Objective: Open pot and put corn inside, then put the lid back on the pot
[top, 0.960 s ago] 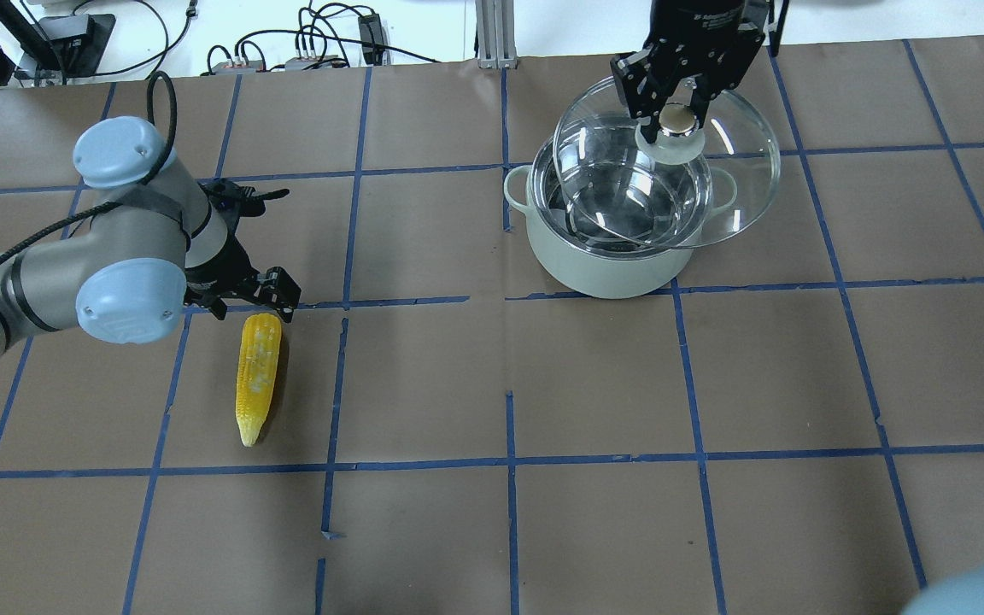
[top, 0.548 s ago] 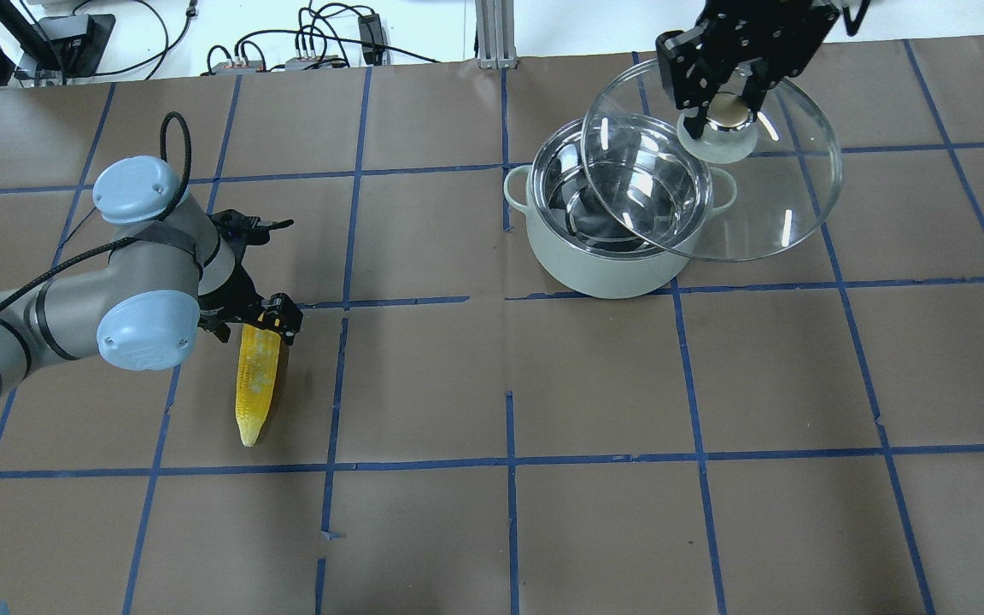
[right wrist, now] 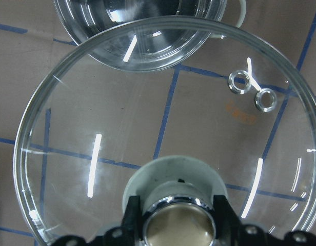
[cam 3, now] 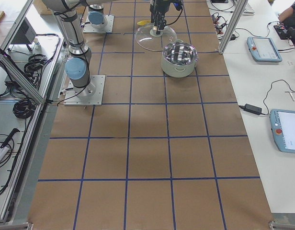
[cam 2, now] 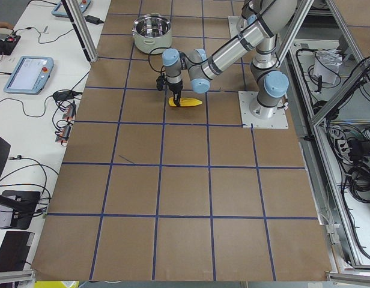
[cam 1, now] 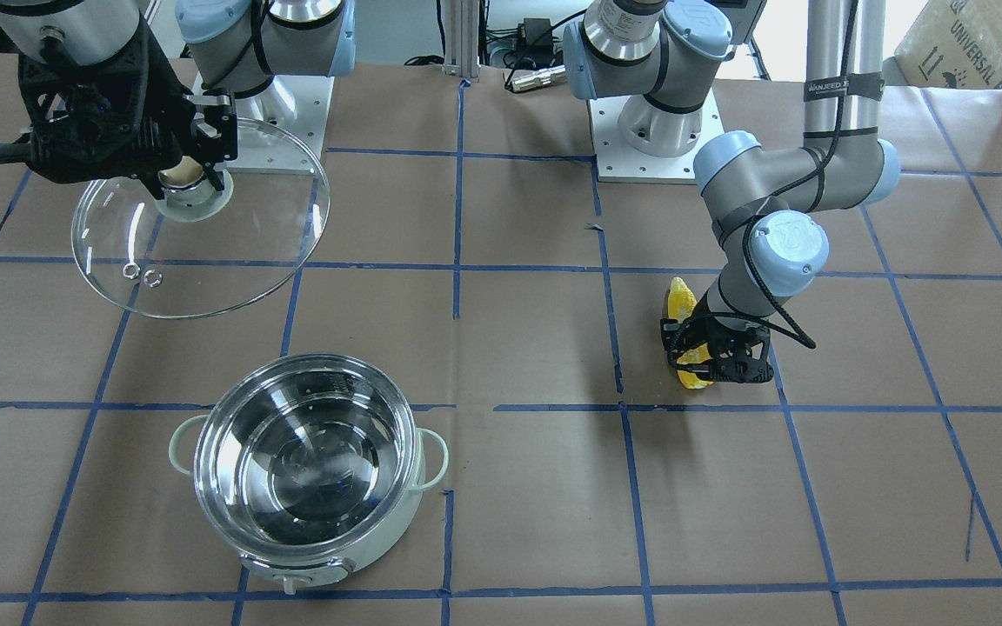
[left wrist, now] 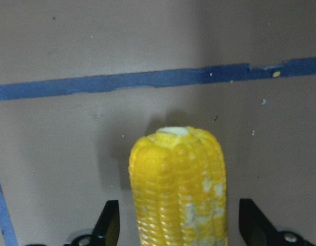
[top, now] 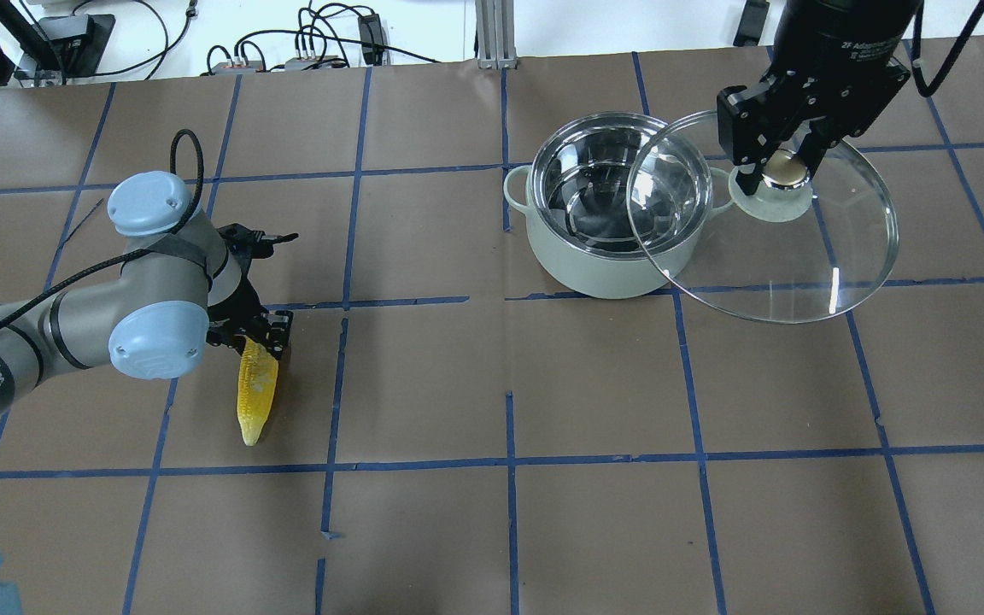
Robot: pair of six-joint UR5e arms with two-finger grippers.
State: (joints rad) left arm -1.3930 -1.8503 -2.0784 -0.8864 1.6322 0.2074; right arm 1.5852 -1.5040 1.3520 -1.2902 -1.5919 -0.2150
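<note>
Brown taped paper (top: 424, 376) is covering the table. Overhead, the left gripper (top: 258, 342) is standing spread astride the blunt end of the corn (top: 254, 401), which is lying flat. The right gripper (top: 778, 171) is pinching the lid (top: 799, 273) by its centre, beside the uncovered pot (top: 603, 269). From the left wrist, both fingers (left wrist: 109, 228) are flanking the cob with gaps.

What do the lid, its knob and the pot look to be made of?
The lid looks like clear glass: tape lines show through, with glints. Its knob seems mirror-polished metal on a pale ring, perhaps plastic. The pot has a shiny, reflective inner bowl, likely steel; its pale matte shell could be plastic or enamel.
</note>
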